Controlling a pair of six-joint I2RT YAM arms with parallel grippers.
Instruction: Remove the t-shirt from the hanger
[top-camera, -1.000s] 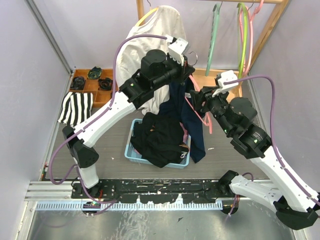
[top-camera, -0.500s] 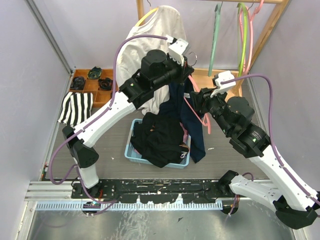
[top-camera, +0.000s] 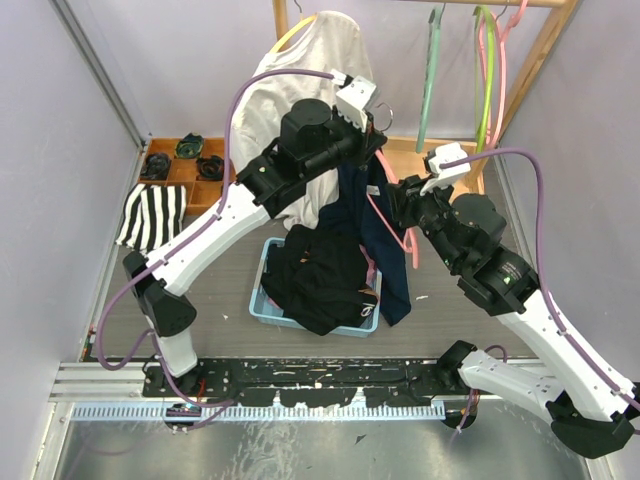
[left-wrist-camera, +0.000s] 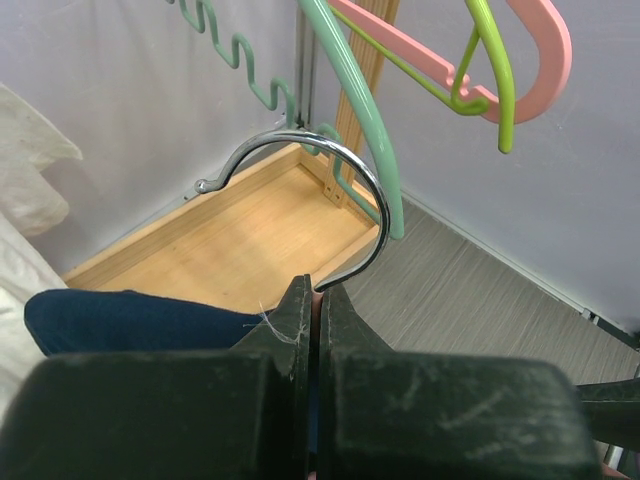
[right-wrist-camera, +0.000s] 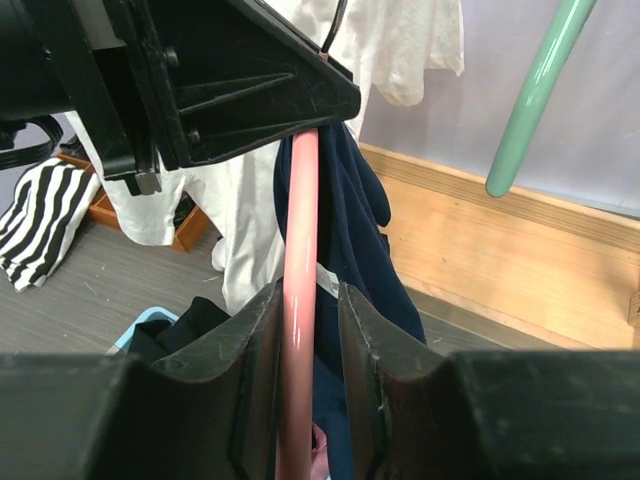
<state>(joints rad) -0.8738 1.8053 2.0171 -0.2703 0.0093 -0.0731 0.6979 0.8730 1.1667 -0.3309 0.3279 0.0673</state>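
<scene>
So far you've done the setup and part of the removal. Your left gripper has its jaws pressed together on the hanger at the neck, right where the metal hook comes out. That hook catches on nothing: the hanger is held in the air above the far right corner of the blue tub. The navy t-shirt is still on the hanger, draped down from the neck so that its hem falls past the tub's right rim.

Your right gripper, just to the right of the tub and higher than its rim, has one finger on each side of the hanger's pink arm. A sliver of gap shows on one side in the wrist view, so I read the jaws as apart and not yet pinching. The pink arm shows bare in front of the cloth there. That shoulder has already slipped off.

What's left, as I judge it, is the other shoulder. You need a firm hold on the pink arm or the cloth. Then work the remaining shoulder off its end and get the collar clear of the neck and hook, with the left gripper holding the hanger steady above the tub.
</scene>
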